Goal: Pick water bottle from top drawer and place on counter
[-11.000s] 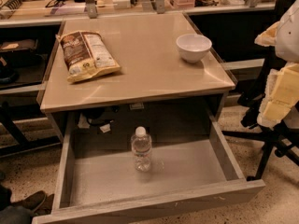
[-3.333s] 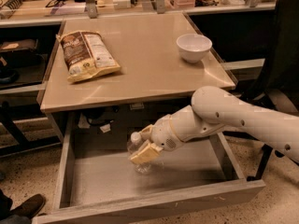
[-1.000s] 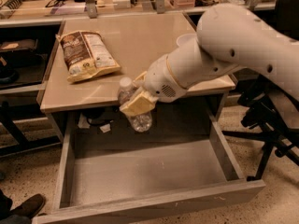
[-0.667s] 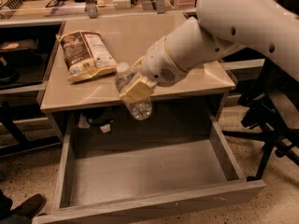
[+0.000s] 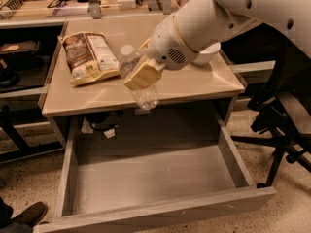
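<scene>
- tool (image 5: pixel 142 75): clamped on small clear ribbed plastic water bottle (image 5: pixel 146 98), tilted, over front edge of glossy beige square bench (image 5: pixel 194 84).
- wide grey wood-grain top drawer (image 5: pixel 160 212): open below.
- step: transfer; next, likely lower bottle upright onto bench.

Gripper (image 5: pixel 140 75) over counter (image 5: pixel 194 84) front edge, clamped on water bottle (image 5: pixel 146 97). Bottle tilted, cap near chip bag (image 5: pixel 90 57). Top drawer (image 5: pixel 155 178) open below.
</scene>
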{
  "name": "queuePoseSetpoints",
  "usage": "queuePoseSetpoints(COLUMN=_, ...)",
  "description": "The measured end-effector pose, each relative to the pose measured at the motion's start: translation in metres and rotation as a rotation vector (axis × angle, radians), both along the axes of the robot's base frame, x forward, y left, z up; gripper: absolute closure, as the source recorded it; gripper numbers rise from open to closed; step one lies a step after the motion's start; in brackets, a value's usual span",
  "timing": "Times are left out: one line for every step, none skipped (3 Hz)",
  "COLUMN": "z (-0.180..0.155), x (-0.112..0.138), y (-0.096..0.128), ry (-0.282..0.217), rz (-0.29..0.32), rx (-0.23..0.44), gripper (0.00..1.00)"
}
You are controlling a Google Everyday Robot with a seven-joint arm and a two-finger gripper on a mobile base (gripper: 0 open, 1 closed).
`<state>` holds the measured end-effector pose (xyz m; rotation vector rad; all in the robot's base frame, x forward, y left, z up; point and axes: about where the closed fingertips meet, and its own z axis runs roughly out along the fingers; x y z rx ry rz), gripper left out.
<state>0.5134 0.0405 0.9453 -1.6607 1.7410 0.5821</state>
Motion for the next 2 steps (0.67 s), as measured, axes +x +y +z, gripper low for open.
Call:
queuePoseSetpoints(z=0.003, x=0.003, y=0.0, ry=0.002, rz=0.002, rx=0.018, gripper=1.0)
queuePoseSetpoints(z=0.008, x=0.026, y=-0.008, ry=0.017, rz=-0.001, rx=0.059, gripper=1.0)
